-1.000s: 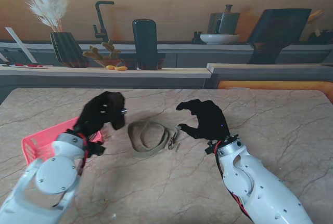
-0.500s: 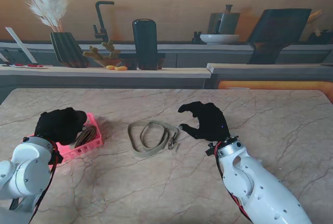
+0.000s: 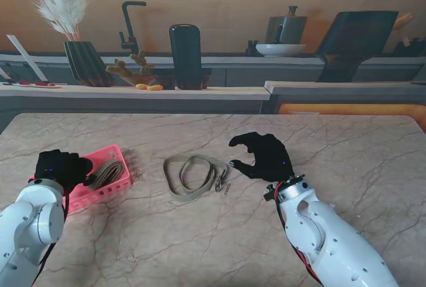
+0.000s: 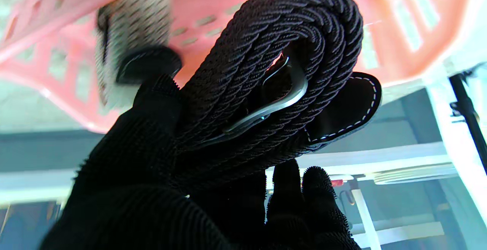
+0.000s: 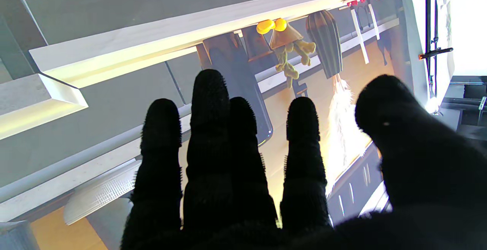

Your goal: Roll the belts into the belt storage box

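The black-gloved left hand [image 3: 62,168] sits over the nearer-left end of the pink slatted plastic storage box [image 3: 113,184], which lies on the left side of the beige marble counter [image 3: 219,234]. In the left wrist view its fingers [image 4: 152,136] are wrapped around a rolled black braided belt [image 4: 266,63] with a silver buckle [image 4: 274,101] tucked in the coil and a stitched black leather tip [image 4: 350,105] sticking out. A rolled tan woven belt [image 3: 106,174] already lies inside the box. Near the middle of the counter a loose olive-tan webbing belt [image 3: 193,177] lies in open loops, its metal end [image 3: 225,184] pointing toward the black-gloved right hand [image 3: 264,157]. That hand hovers just beside the belt's end with its fingers [image 5: 209,128] apart and slightly curled, holding nothing.
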### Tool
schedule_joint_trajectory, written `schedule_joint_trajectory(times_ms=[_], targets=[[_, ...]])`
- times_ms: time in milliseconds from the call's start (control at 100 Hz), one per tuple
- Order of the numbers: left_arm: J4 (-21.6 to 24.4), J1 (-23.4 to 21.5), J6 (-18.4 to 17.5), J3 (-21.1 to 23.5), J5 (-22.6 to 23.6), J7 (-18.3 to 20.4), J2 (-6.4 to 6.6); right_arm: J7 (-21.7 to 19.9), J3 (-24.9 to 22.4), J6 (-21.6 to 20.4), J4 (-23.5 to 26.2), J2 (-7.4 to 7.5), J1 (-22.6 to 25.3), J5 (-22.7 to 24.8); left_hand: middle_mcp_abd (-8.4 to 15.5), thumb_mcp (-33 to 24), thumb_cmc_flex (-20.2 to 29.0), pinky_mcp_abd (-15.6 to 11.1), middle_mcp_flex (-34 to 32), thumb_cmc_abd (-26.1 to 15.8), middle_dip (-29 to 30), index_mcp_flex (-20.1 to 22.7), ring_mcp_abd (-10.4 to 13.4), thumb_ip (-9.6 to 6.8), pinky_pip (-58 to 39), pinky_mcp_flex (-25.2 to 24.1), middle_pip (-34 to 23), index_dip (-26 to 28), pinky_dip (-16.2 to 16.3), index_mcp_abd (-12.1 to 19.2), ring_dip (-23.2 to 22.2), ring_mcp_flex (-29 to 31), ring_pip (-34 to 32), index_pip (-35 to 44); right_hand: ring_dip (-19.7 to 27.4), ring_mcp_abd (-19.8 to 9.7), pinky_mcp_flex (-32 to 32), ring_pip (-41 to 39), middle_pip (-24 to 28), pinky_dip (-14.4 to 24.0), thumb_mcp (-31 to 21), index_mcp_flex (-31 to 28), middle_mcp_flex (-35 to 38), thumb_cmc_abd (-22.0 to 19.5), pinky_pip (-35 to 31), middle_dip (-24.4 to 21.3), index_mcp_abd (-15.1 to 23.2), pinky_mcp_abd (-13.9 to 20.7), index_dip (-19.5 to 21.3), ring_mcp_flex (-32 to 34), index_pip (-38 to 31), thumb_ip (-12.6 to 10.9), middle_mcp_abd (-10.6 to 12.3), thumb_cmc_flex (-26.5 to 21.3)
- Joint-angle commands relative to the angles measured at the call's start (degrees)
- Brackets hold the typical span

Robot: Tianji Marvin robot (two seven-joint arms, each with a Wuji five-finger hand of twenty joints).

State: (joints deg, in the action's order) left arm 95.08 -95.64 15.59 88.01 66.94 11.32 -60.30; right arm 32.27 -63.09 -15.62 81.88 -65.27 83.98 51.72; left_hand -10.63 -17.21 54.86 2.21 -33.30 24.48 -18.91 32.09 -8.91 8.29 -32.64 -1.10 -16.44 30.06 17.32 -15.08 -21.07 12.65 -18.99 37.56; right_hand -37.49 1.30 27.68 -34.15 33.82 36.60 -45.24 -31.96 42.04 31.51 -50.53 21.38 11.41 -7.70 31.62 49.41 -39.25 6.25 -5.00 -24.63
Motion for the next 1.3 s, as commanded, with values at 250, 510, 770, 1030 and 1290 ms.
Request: schedule_joint_trajectory(times_ms=[250,510,770,1030,1290], targets=[[-4.77,1.78,-0.26,-1.84,3.22,-0.45,0.82,-0.30,0.02,0.38,-0.16,-0.26,0.16,-0.44,2.32,-6.79,6.93,-1.57,5.31,-8.67,2.78,8.81,1.27,-1.71,8.90,-0.44,0.72,-0.11,-4.80,8.08,2.33,-4.06,1.32,4.80,0.08,0.30,-1.01,-0.71,-0.39,1.78,1.67,-0.65,0.49,-3.31,1.20,0.42,-0.04,-0.45,0.87,-0.95,0.47,-2.55,-0.42,-1.24],[-8.01,3.86,0.90,-4.27,4.87,0.02,1.19,-0.07,0.00,0.21,-0.82,-0.33,0.04,-0.70,2.81,-3.04,6.51,-1.22,6.71,-9.33,2.74,7.22,1.23,-3.52,10.24,-0.40,0.84,-0.90,-5.13,10.28,2.43,-4.85,1.81,2.60,-0.01,0.32,-1.00,-0.83,-0.39,1.93,2.24,-0.77,0.59,-3.77,1.20,0.46,0.01,-0.44,0.86,-0.91,0.52,-2.57,-0.42,-1.50],[-7.67,4.24,3.35,-5.22,5.66,5.93,1.48,0.14,-0.13,0.09,-1.27,-0.35,0.01,-0.82,2.44,-2.98,0.25,0.16,10.06,-6.83,3.13,2.15,1.01,-3.72,12.68,-0.87,2.88,0.43,-5.25,11.45,3.09,-6.33,3.82,-6.30,-0.07,0.41,-1.03,-0.90,-0.43,2.04,2.68,-0.72,0.60,-4.10,1.24,0.47,0.03,-0.45,0.63,-0.95,0.51,-2.48,-0.42,-1.63],[-4.70,2.71,3.03,-3.99,7.19,8.62,1.42,0.50,-0.32,0.06,-1.36,-0.37,0.10,-0.71,1.66,1.85,-6.49,0.74,14.74,-7.06,3.60,-3.46,0.30,-5.96,16.20,-1.40,4.96,-2.45,-4.99,9.98,3.89,-7.86,6.40,-13.77,-0.09,0.31,-1.04,-0.93,-0.43,2.11,2.97,-0.61,0.59,-4.28,1.28,0.49,0.08,-0.41,0.34,-0.95,0.44,-2.42,-0.35,-1.82],[-2.03,1.39,2.49,-3.26,10.68,9.96,1.25,0.42,-0.36,0.12,-1.45,-0.39,0.14,-0.87,1.24,-11.18,-4.79,1.37,17.32,-1.92,3.72,-7.29,-0.71,-7.22,17.63,-1.07,4.94,-5.80,-1.80,9.14,3.60,-7.60,7.48,-17.34,-0.12,0.39,-1.12,-0.98,-0.45,2.16,3.41,-0.53,0.53,-4.75,1.33,0.47,0.13,-0.46,-0.06,-0.97,0.33,-2.24,-0.40,-1.91]])
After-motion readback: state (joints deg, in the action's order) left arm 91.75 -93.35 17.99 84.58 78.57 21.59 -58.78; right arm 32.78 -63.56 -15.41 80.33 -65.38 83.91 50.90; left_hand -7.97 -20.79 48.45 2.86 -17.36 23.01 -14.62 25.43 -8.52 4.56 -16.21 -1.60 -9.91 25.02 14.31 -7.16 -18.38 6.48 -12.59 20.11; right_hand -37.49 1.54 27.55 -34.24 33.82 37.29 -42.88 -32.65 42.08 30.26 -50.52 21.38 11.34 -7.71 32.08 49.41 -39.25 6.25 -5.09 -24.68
